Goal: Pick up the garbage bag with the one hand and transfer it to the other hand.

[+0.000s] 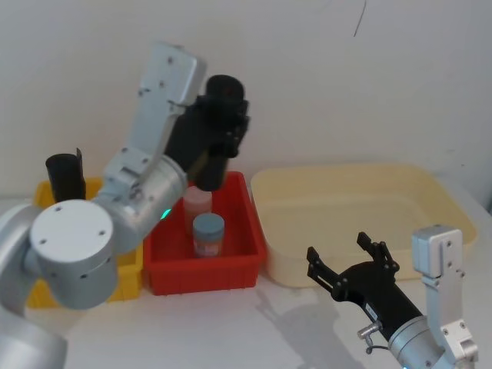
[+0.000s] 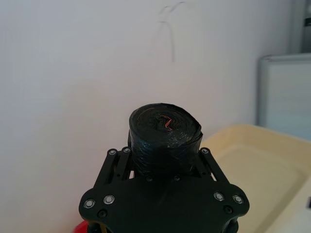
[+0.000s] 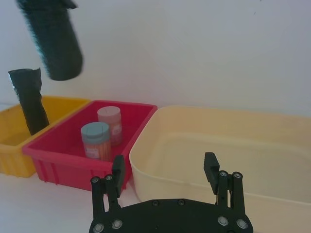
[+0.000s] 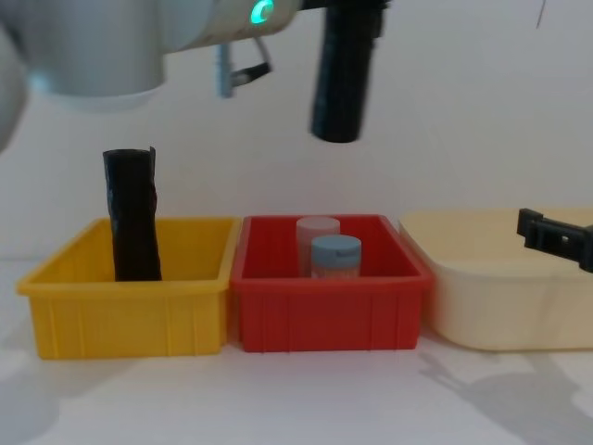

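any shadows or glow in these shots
Head view: a soft grey shadow lies on the table beside the right gripper. Chest view: the green ring glows beside the garbage bag. Left wrist view: faint sheen on the bag in the left gripper.

Left tool [image 1: 227, 123] raised and clamped; right tool [image 1: 338, 250] low, fingers spread.

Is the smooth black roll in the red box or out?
Out: the left end effector holds the garbage bag up above the red box.
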